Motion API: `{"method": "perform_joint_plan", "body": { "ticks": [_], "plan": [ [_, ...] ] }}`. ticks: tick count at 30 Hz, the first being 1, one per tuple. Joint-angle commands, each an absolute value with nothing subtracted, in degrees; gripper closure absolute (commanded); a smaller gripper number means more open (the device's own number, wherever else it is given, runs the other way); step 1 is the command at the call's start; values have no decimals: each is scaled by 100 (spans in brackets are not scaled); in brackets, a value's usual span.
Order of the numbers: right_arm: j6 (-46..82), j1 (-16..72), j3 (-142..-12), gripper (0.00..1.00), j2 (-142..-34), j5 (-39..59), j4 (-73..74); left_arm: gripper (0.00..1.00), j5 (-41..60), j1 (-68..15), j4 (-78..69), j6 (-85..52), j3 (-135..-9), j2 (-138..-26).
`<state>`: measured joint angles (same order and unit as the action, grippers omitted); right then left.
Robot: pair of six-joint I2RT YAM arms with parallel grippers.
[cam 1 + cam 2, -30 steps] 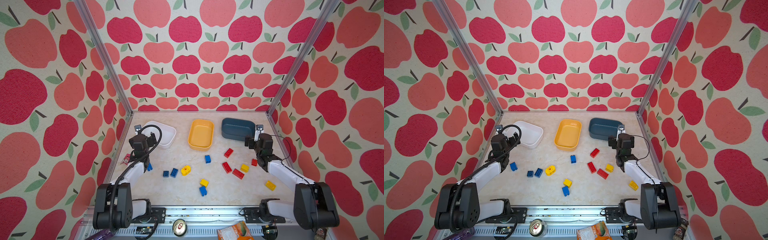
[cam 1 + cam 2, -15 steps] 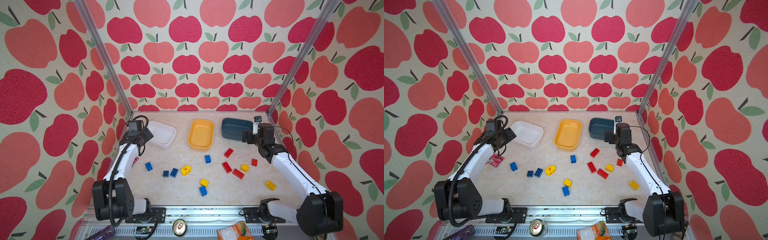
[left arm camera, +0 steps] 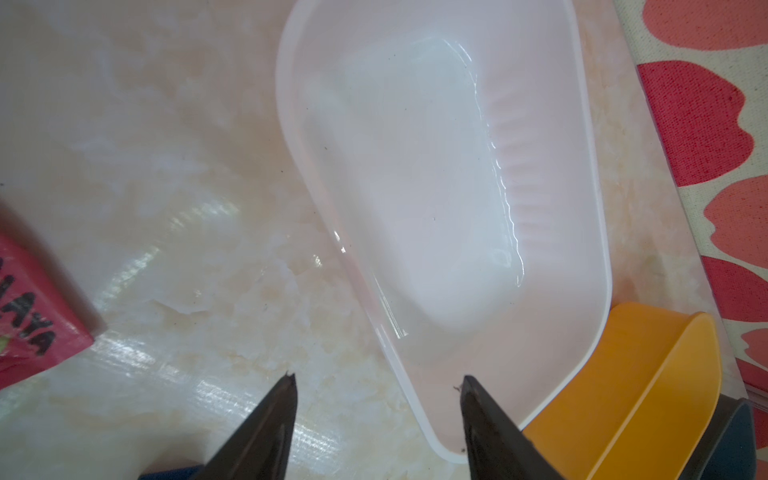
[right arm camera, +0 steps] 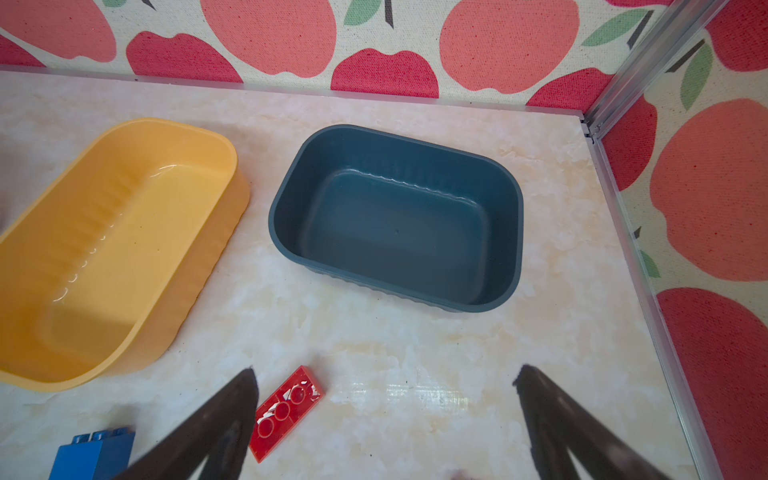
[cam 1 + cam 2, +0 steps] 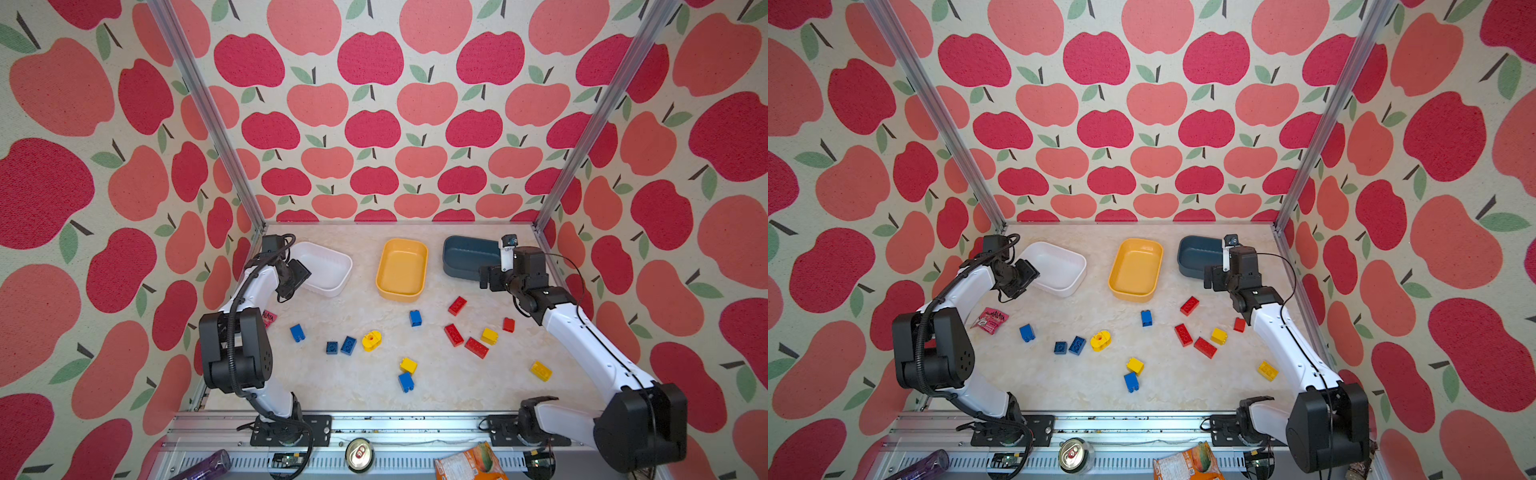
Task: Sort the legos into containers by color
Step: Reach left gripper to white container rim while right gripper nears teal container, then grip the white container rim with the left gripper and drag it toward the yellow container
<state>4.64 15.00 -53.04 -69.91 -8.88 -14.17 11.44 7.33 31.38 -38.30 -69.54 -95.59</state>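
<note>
the white tub sits left of the yellow-orange tub in both top views, and the left gripper straddles its rim: one fingertip over the inside, the other over the marble floor outside, with the thin wall between them. the jaws stand partly apart, much wider than the rim; whether either pad touches the plastic i cannot tell. the dark slate blue tub lies right of the yellow-orange tub, and the right gripper hangs just short of it, jaws spread wide, holding nothing, with a flat red lego just beside one finger. the other legos lie scattered on the robot's side of the yellow-orange tub.
</note>
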Motion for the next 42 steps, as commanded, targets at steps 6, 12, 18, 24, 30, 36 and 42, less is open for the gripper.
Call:
{"method": "perform_joint_plan", "body": {
  "ticks": [6, 12, 18, 24, 30, 36, 42],
  "plan": [
    [536, 1529, -5546, 1, -7152, -746, -1541, 42, 1014, 722, 3109, -3809, -7469, -10332],
    [553, 1528, -5537, 1, -7194, -712, -1545, 50, 871, 577, 3141, -3750, -7806, -10729],
    [563, 1525, -5546, 1, -7224, -689, -1597, 60, 800, 479, 3200, -3737, -8001, -10966],
    [545, 1523, -5583, 1, -7247, -747, -1617, 71, 834, 465, 3227, -3726, -8045, -11042],
    [554, 1521, -5659, 1, -7299, -712, -1630, 79, 851, 444, 3370, -3518, -8168, -11091],
    [562, 1529, -5758, 1, -7358, -622, -1722, 91, 948, 457, 3539, -3243, -8320, -11183],
    [589, 1529, -5827, 1, -7385, -507, -1800, 99, 998, 431, 3819, -2832, -8637, -11366]
  ]
}}
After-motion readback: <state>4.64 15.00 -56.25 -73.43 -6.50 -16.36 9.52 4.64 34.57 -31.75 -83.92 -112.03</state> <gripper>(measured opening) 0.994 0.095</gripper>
